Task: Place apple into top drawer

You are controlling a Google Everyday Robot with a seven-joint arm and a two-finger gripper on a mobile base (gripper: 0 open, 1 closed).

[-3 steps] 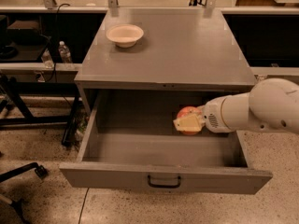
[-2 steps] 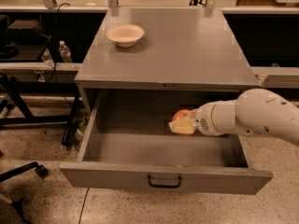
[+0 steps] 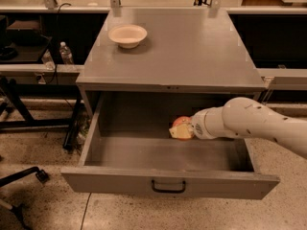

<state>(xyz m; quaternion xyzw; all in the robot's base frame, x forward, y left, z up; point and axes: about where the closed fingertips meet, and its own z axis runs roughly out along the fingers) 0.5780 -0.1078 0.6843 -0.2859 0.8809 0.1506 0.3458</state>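
Starting at the far left of my feed, a clear plastic water bottle [image 3: 65, 54] stands on a low dark shelf beside the cabinet, well apart from anything I need. Next comes the cream-white round bowl [image 3: 127, 35], sitting on the flat grey cabinet top [image 3: 192, 51] near its back left corner. Below that top, the wide shallow grey top drawer [image 3: 120, 181] is pulled fully out, its small black bail handle [image 3: 169, 186] centred on the front panel, so the opening step needs no more from me. Inside the drawer, right of centre and towards the back, I see the small round reddish-orange apple [image 3: 181, 122]. It sits at the tip of the two-finger gripper [image 3: 182, 129], whose yellowish finger pad [image 3: 178, 133] lies across the fruit's lower face. I read the claw as opening to release the apple. The fruit looks to me to be just above the drawer floor, though I cannot tell for certain whether it touches. I judge the task nearly finished: the apple is within the drawer's walls, and what is left is to finish letting go and draw the arm clear. The white arm [image 3: 259, 123] reaches in from the right edge, angled downward over the drawer's right wall, its rounded wrist pointing left.
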